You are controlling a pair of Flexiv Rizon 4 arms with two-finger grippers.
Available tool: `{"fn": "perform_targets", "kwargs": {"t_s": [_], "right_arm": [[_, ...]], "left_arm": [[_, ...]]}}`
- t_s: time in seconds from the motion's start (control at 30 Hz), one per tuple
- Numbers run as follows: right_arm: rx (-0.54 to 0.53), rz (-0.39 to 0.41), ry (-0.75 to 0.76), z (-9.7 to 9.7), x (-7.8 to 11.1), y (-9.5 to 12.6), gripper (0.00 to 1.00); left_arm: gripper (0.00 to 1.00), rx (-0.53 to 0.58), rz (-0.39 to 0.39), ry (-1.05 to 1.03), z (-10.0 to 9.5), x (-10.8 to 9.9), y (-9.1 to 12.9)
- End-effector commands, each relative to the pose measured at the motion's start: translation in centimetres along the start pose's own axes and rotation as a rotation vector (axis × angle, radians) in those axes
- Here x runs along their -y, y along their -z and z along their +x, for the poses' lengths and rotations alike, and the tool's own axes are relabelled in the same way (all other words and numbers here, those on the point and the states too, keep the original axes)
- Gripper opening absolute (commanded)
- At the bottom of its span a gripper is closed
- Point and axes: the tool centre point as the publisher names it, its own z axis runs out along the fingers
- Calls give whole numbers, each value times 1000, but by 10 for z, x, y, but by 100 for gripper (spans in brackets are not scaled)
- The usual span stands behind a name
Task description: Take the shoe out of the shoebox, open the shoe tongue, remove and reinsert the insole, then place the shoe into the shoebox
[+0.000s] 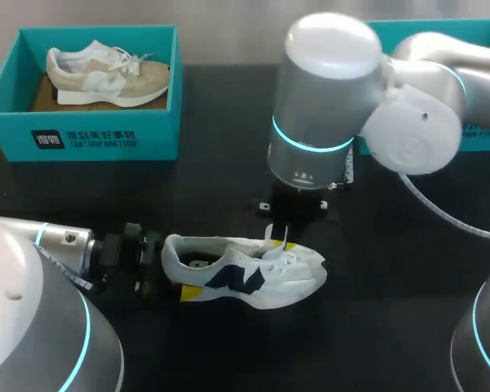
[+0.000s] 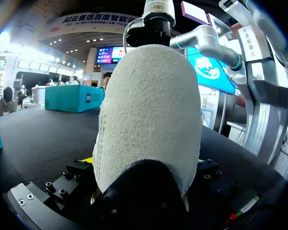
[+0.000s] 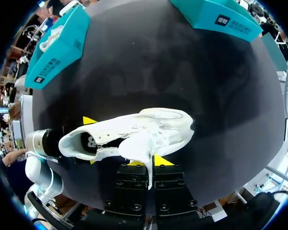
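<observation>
The left arm (image 1: 33, 327) and right arm (image 1: 412, 114) have silver-white rounded joint housings, each banded by a cyan light ring (image 1: 310, 143). A white cable (image 1: 441, 208) runs along the right arm. The left end effector (image 1: 178, 268) and right end effector (image 3: 149, 163) are black blocks with socket-head screws (image 3: 134, 207) and yellow fingertips (image 3: 163, 160).

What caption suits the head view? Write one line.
The left claw holds the white sneaker by its heel; the right claw pinches its tongue.
</observation>
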Motion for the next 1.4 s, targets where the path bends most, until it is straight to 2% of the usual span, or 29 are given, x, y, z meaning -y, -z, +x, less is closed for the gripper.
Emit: {"fn": "perform_targets", "kwargs": {"t_s": [0.03,0.2,0.33,0.6,0.8,1.07,1.4], "right_arm": [[-98,2,39,-27,-2,3,0],[-125,3,69,-41,-7,2,0],[-218,5,123,-53,-9,-4,0],[-298,2,200,-70,-11,-15,0],[-334,6,236,-79,-15,-26,0],[-402,-32,275,-77,-18,-40,0],[-418,13,268,-91,-20,-72,0]], "left_arm": [[0,2,0,1,-2,-5,-2],[0,2,0,1,-2,-5,-2],[0,2,0,1,-2,-5,-2],[0,2,0,1,-2,-5,-2],[0,2,0,1,-2,-5,-2],[0,2,0,1,-2,-5,-2],[0,2,0,1,-2,-5,-2]]}}
